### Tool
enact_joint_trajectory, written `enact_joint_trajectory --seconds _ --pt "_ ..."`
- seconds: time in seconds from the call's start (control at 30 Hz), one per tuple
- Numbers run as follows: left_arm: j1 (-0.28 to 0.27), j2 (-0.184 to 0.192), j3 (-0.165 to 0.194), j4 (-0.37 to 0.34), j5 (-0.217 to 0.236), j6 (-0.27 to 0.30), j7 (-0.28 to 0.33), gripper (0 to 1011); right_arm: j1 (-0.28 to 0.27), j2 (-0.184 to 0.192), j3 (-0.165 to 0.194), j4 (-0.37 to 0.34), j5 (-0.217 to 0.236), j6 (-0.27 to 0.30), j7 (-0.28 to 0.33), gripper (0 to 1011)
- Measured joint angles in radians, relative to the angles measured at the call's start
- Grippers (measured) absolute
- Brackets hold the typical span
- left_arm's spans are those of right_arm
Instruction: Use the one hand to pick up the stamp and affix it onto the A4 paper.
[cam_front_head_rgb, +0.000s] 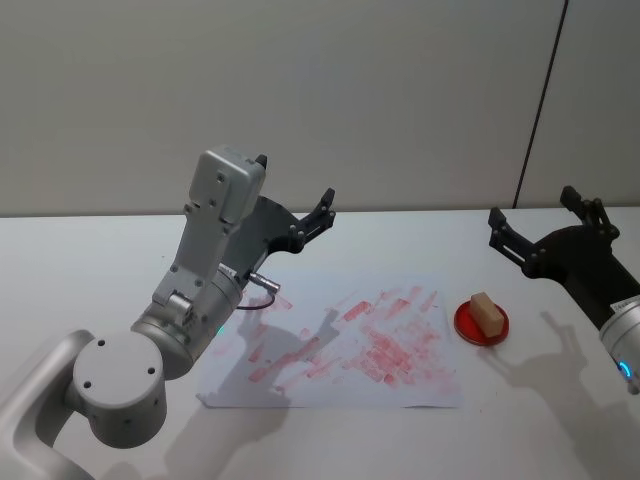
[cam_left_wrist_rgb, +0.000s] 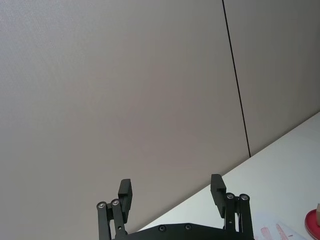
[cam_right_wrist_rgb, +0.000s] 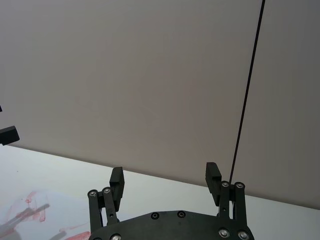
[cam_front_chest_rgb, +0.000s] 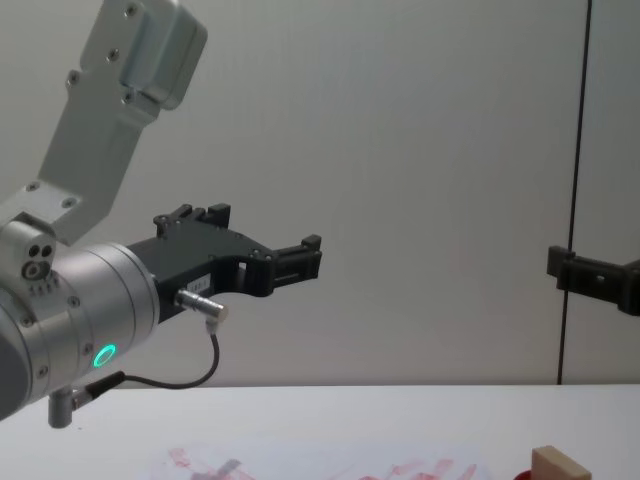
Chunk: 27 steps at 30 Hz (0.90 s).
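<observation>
While a plain pale grey wall (cam_front_head_rgb: 350, 90) is closing off the back of the room, with a thin dark vertical seam (cam_front_head_rgb: 541, 100) running down it on the right, the bare white surface (cam_front_head_rgb: 90, 260) is spreading out flat below it. The white A4 paper (cam_front_head_rgb: 330, 385), a flat sheet smeared with many red prints, is lying in the middle of the surface. Just beside its right edge, the small pale tan wooden stamp (cam_front_head_rgb: 487, 314) is sitting on a round red ink pad (cam_front_head_rgb: 465, 322).

The big grey left arm (cam_front_head_rgb: 205, 265) is rising over the sheet's left part, hiding that corner and throwing a shadow across the prints. A thin dark cable (cam_front_head_rgb: 262, 303) is looping from its wrist. The black left tool (cam_front_head_rgb: 295, 177) is hanging high over the paper's far edge, pointing at the wall, its fingers spread apart and gripping nothing. The black right tool (cam_front_head_rgb: 532, 205) is hovering above the surface behind and to the right of the stamp, well apart from it, its fingers likewise standing apart and gripping nothing.
</observation>
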Motion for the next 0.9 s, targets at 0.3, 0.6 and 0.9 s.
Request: enact_joint_trajectory --seconds 0.3,0.6,0.9 --pt "0.000 0.000 0.000 0.000 0.000 0.000 0.000 1002 0.000 0.000 0.000 0.000 0.000 0.000 0.000 1001" --pt "0.000 0.000 0.000 0.000 0.000 0.000 0.000 1001 0.000 0.000 0.000 0.000 0.000 0.000 0.000 1001" --pt "0.000 0.000 0.000 0.000 0.000 0.000 0.000 1001 0.000 0.000 0.000 0.000 0.000 0.000 0.000 1001"
